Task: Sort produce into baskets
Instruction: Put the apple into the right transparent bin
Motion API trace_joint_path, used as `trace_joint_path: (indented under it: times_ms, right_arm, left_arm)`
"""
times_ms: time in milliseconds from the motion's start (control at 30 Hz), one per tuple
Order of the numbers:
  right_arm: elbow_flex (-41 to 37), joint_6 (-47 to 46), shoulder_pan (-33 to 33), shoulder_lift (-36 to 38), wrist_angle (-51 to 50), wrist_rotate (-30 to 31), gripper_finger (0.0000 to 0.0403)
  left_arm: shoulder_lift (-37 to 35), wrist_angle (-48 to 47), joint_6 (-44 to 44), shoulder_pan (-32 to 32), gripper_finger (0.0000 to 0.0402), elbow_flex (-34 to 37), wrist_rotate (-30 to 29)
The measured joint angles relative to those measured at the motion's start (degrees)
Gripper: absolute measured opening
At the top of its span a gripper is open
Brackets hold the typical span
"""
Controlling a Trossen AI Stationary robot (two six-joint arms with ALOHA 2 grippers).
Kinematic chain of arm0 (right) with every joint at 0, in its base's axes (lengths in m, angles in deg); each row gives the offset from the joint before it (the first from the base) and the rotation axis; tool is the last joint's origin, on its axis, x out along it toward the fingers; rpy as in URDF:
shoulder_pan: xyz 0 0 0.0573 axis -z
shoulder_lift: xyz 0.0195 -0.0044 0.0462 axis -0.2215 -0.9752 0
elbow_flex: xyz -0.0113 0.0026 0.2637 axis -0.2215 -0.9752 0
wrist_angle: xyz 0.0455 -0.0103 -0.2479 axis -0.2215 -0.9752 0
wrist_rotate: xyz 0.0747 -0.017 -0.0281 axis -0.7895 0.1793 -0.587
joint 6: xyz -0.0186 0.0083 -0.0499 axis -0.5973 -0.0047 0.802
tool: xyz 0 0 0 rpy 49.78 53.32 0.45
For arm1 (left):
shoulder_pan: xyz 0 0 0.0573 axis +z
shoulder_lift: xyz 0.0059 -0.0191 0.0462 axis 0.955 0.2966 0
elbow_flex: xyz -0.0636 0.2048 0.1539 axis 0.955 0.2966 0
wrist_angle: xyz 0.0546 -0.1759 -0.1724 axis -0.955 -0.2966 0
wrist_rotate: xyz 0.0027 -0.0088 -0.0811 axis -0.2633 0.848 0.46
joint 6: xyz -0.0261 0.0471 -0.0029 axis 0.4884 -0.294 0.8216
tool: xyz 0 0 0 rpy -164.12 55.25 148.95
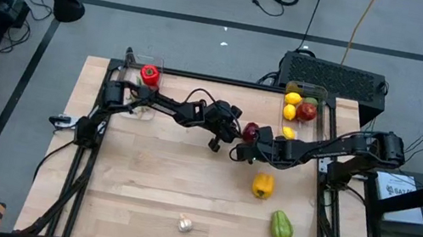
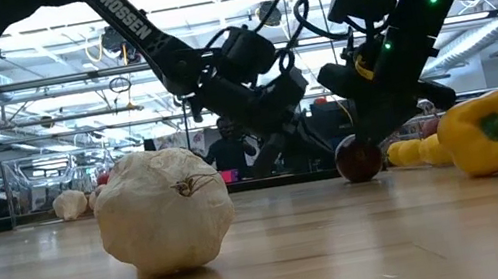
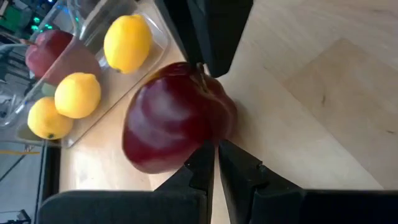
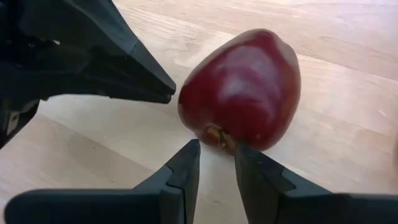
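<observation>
A dark red apple (image 1: 251,130) lies on its side on the wooden table (image 1: 151,169), between my two grippers. My left gripper (image 3: 215,152) is shut, its tips at the apple's (image 3: 177,115) side. My right gripper (image 4: 216,155) comes from the table's right. Its fingers stand a narrow gap apart at the apple's (image 4: 245,87) stem end. A yellow pepper (image 1: 263,186), a green pepper (image 1: 281,227) and a white garlic (image 1: 185,224) rest on the table nearer the front. The far-left basket (image 1: 160,63) holds a red pepper (image 1: 149,74). The far-right basket (image 1: 330,121) holds lemons (image 1: 292,98) and a red apple (image 1: 307,111). My left gripper's shut fingertips (image 3: 205,155) meet the apple's side (image 3: 193,149), coming slanting down from the table's left. The apple rests on the table. My right gripper's fingers (image 4: 186,162) stand on either side of the apple's stem (image 4: 216,134), slanting down from the table's right. Whether they touch the stem I cannot tell.
A black box with cables (image 1: 335,75) stands behind the far-right basket. The two arms nearly meet at the table's middle. Bare wood (image 1: 140,184) lies at the near left. In the low view the garlic (image 2: 164,209) stands closest, the yellow pepper (image 2: 496,131) at the right.
</observation>
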Motion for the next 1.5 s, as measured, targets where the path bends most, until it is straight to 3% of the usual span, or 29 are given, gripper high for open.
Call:
trace_joint_path:
  times_ms: [1067,1500]
  right_arm:
    - [0.01,4.70,3.48,0.00,-1.01,1.56,0.0091]
    - [0.00,7.48,4.89,0.00,-0.91,1.86,0.0005]
  left_arm:
    - [0.02,2.28,0.14,-1.27,0.0031,0.02,1.09]
    - [0.00,2.27,0.11,-1.25,0.0031,0.02,0.96]
